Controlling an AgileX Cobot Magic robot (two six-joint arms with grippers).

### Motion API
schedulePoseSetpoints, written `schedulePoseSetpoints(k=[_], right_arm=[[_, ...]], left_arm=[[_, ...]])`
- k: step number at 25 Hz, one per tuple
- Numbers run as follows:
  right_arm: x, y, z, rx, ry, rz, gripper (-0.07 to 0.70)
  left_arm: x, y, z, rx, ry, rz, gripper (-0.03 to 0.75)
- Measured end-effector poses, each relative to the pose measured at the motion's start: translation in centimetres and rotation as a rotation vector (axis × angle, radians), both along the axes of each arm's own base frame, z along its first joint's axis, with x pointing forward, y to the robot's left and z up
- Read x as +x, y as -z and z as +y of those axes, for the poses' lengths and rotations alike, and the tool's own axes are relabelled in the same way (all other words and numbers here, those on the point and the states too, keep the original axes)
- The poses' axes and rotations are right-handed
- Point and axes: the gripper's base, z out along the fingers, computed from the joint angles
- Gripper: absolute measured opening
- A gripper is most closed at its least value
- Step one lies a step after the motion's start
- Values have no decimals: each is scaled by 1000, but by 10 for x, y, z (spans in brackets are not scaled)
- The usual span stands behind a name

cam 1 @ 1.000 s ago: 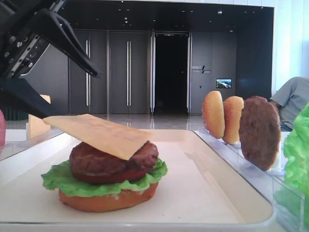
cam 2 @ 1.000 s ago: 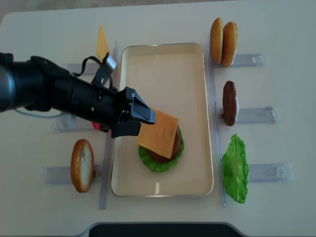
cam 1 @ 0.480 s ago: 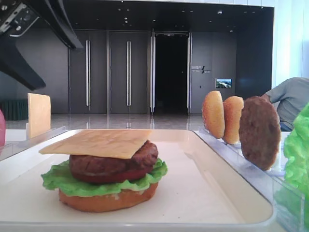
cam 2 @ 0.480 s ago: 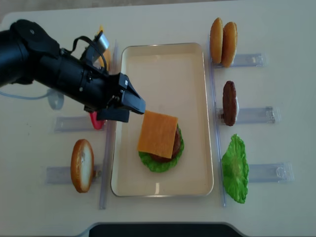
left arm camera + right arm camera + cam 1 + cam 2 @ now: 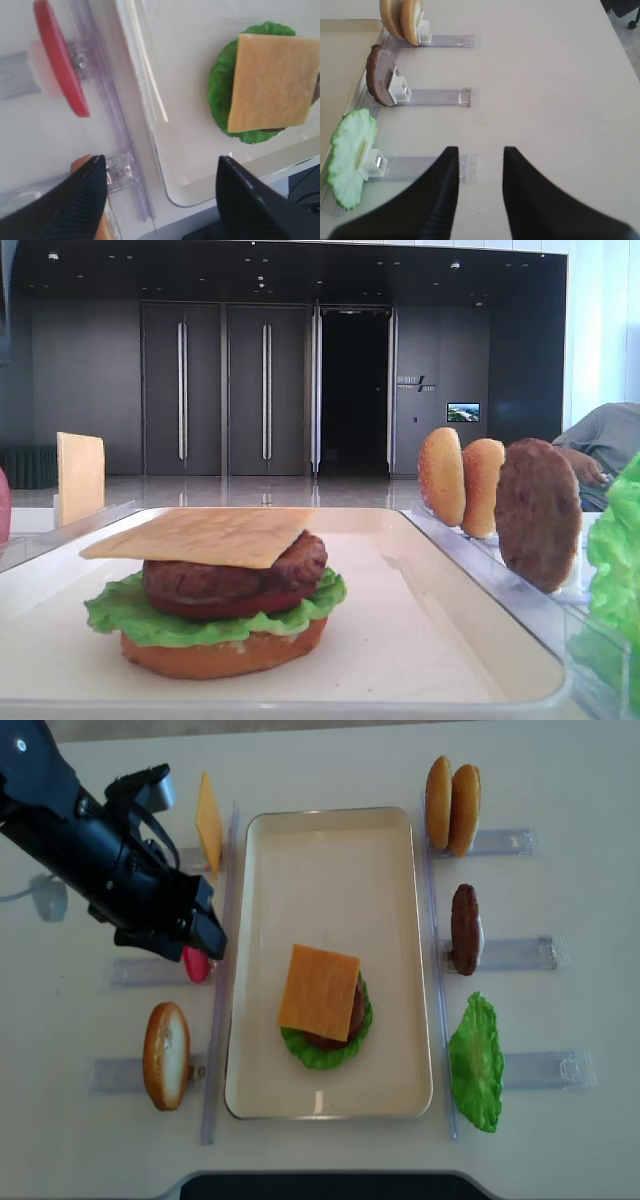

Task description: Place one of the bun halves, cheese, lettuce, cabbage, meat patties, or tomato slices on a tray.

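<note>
The cream tray [image 5: 330, 850] holds a stack of bun half, lettuce [image 5: 120, 615], tomato and meat patty [image 5: 230, 575]. A square cheese slice [image 5: 320, 992] lies flat on top of it, also seen in the left wrist view [image 5: 272, 85]. My left gripper [image 5: 205, 935] hangs left of the tray's edge over the tomato slice [image 5: 196, 963]. Its jaws stand wide open and empty [image 5: 161, 165]. My right gripper [image 5: 480, 150] hovers open over bare table, right of the clear holders, with nothing between its fingers.
Clear plastic holders flank the tray. On the left stand a spare cheese slice [image 5: 208, 820] and a bun half [image 5: 166, 1055]. On the right stand two bun halves [image 5: 452, 805], a meat patty [image 5: 464, 928] and a lettuce leaf [image 5: 476, 1060].
The cheese left the left gripper's jaws and settled flat on the patty. The left gripper drew back leftward off the tray and out of the low front view.
</note>
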Motion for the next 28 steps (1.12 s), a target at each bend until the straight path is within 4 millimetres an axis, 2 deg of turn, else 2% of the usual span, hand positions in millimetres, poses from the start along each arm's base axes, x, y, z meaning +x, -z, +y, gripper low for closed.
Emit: schedulePoseSetpoints(k=[8,15,23,28], right_arm=[[0,0,0,0,0,0,241],[0,0,0,0,0,0,241],[0,0,0,0,0,0,241],[0,0,0,0,0,0,241]], left_arm=[[3,2,40,79,-109,48,517],[-8,-8,79,256,-184,70,517],[-24,-27,91,372,-186,16,492],[-25,-30,92,382,-185,6,465]])
